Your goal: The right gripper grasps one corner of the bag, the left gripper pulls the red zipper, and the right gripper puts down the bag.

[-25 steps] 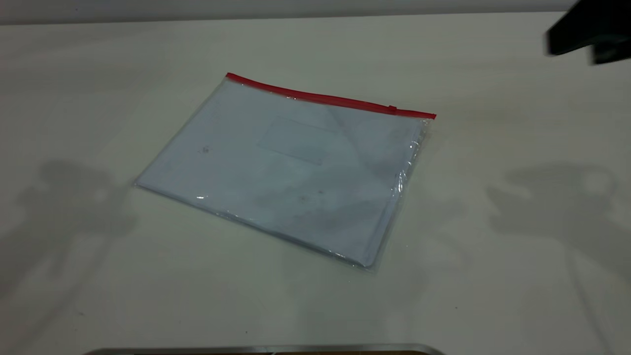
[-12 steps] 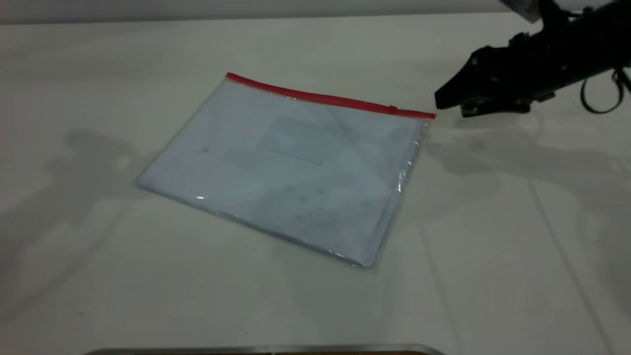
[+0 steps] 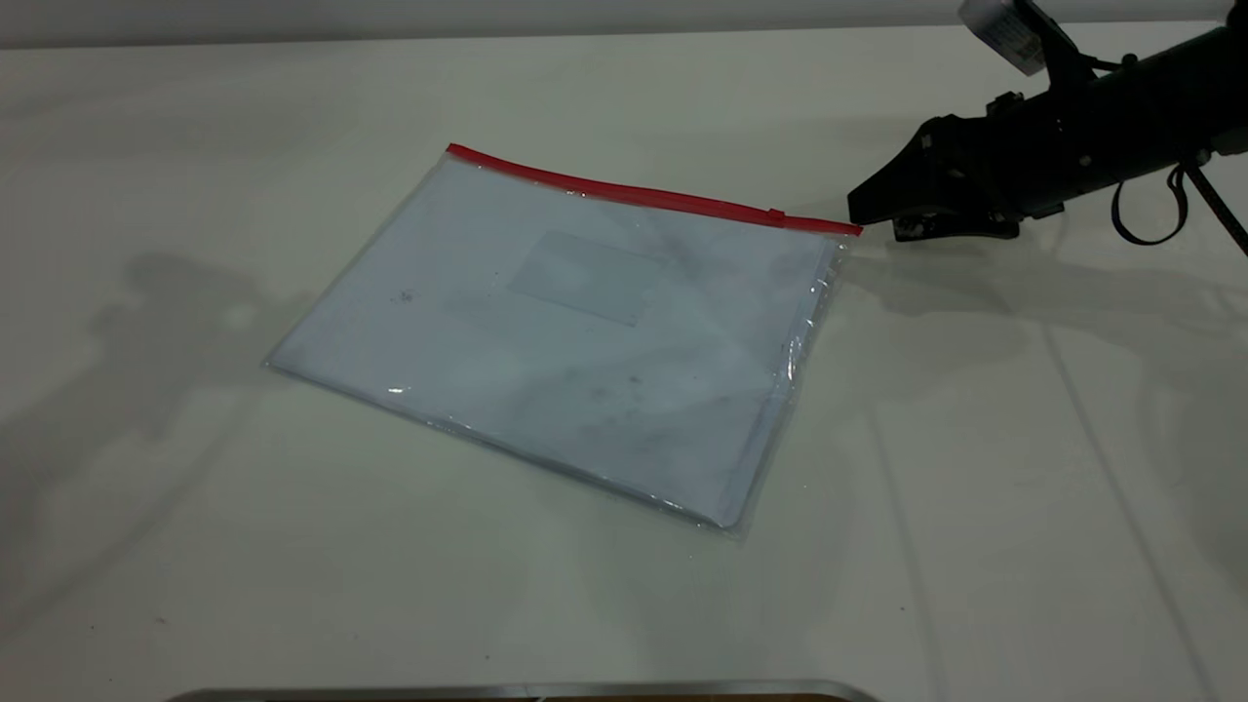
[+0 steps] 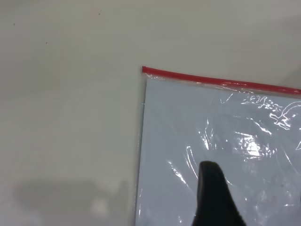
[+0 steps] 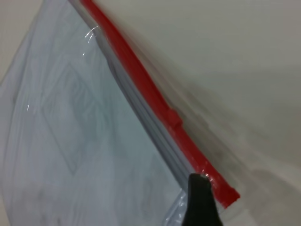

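Note:
The bag (image 3: 575, 322) lies flat on the table, a clear pouch with white sheets inside. The red zipper (image 3: 643, 193) runs along its far edge, with the slider tab (image 3: 776, 215) near the right end. My right gripper (image 3: 863, 213) hangs low just beside the corner of the bag (image 3: 846, 239) at the zipper's right end. In the right wrist view, the right gripper (image 5: 200, 183) is right at that corner (image 5: 225, 195), with the tab (image 5: 175, 118) farther along. My left gripper (image 4: 209, 172) is out of the exterior view; it hovers high up, off to the side of the bag (image 4: 211, 122).
The pale table (image 3: 975, 439) spreads around the bag. A metal edge (image 3: 526, 690) lines the front. The right arm's cable loop (image 3: 1150, 210) hangs behind the gripper, and a silver cylinder (image 3: 1004, 34) sits on top of the arm.
The right arm has come in from the far right and dropped to the bag's right red corner. The bag has not moved.

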